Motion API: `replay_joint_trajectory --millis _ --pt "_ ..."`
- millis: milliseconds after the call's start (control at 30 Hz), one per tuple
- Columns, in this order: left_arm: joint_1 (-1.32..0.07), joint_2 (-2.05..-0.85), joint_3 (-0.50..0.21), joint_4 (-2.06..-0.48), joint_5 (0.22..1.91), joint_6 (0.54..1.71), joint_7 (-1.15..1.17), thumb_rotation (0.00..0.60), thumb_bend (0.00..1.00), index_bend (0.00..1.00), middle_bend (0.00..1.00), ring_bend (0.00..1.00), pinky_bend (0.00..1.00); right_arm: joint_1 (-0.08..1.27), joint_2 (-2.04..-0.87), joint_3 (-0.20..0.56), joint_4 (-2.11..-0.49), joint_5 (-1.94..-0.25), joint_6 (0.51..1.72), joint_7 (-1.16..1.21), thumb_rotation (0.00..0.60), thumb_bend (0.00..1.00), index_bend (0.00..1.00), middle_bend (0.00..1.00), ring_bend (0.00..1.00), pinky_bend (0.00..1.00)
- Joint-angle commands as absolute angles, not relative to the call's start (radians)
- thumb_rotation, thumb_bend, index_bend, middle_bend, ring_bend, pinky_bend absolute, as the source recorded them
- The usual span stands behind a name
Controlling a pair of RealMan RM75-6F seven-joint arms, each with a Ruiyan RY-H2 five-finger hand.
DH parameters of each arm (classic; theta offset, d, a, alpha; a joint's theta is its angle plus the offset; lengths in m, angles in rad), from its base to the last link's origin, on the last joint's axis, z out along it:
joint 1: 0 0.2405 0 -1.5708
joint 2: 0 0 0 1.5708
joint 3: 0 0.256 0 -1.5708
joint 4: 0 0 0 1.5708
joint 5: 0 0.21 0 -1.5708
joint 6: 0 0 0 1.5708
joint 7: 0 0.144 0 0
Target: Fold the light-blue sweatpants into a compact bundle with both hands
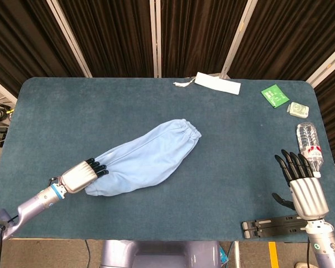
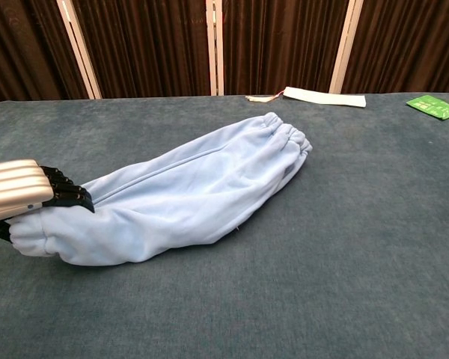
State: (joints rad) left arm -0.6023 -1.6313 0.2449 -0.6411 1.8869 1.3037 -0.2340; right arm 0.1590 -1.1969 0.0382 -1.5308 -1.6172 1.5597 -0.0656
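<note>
The light-blue sweatpants (image 1: 145,159) lie folded into a long narrow shape, running diagonally across the middle of the blue table (image 1: 72,111). The elastic leg cuffs point to the far right. My left hand (image 1: 78,177) grips the near left end, its fingers curled over the cloth and the thumb underneath. In the chest view the left hand (image 2: 15,191) sits at the left edge on the sweatpants (image 2: 187,194). My right hand (image 1: 304,187) is near the front right edge, fingers straight and apart, holding nothing, far from the cloth.
A white cloth strip (image 1: 218,84) lies at the back edge. A green packet (image 1: 274,95) and a small white packet (image 1: 297,109) sit at the back right. A water bottle (image 1: 309,146) lies by the right edge. A black stand (image 1: 273,227) is at the front right.
</note>
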Motion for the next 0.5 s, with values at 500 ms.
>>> replay_joint_trajectory --millis 500 --pt "-0.541 -1.422 0.346 -0.731 1.967 1.465 -0.219 0.600 0.58 0.69 0.43 0.39 0.38 0.154 -1.197 0.041 -1.536 -1.627 1.556 -0.069 0.600 0.00 0.00 0.00 0.00 0.00"
